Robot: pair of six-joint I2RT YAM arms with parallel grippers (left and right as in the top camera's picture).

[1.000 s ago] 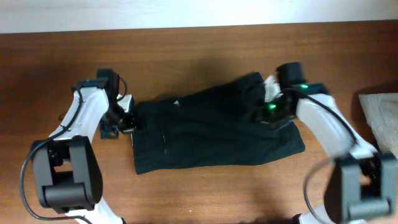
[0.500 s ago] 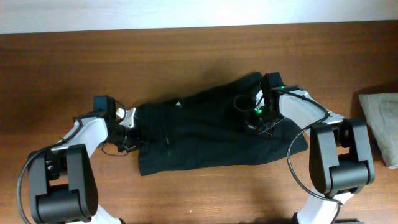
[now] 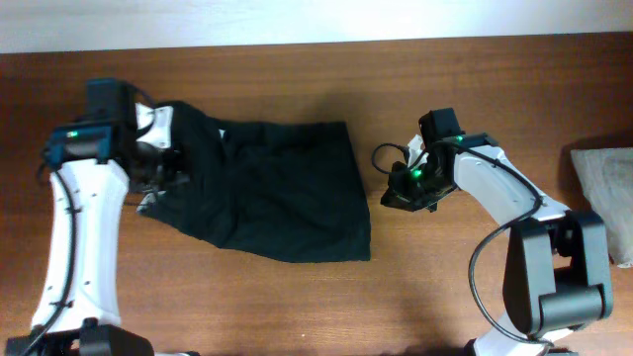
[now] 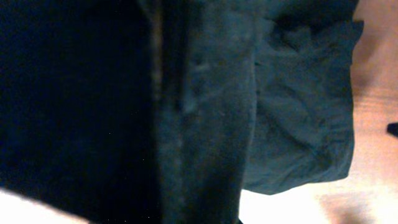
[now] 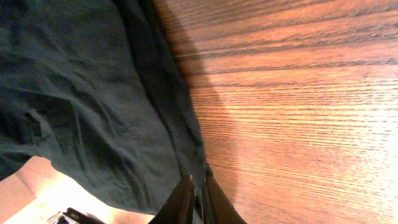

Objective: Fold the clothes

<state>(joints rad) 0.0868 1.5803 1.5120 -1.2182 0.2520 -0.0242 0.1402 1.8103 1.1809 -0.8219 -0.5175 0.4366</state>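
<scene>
The clothes point(image 3: 277, 188) are a black garment lying crumpled on the left half of the wooden table point(image 3: 297, 79). My left gripper point(image 3: 163, 166) sits at the garment's raised left end, shut on it. Black fabric point(image 4: 205, 112) fills the left wrist view and hides the fingers. My right gripper point(image 3: 394, 196) is at the garment's right side. In the right wrist view its fingers point(image 5: 199, 186) are nearly shut beside the garment's edge point(image 5: 81, 93), with bare wood to the right. From overhead, a narrow strip of wood seems to separate that gripper from the cloth.
A small light grey folded cloth point(image 3: 603, 198) lies at the table's right edge, beyond the right arm. The white wall runs along the table's far edge point(image 3: 316, 42).
The left gripper has shut on the garment's left end and moved up and to the left. The garment has shifted left and bunched narrower. The right gripper now sits at its right edge.
</scene>
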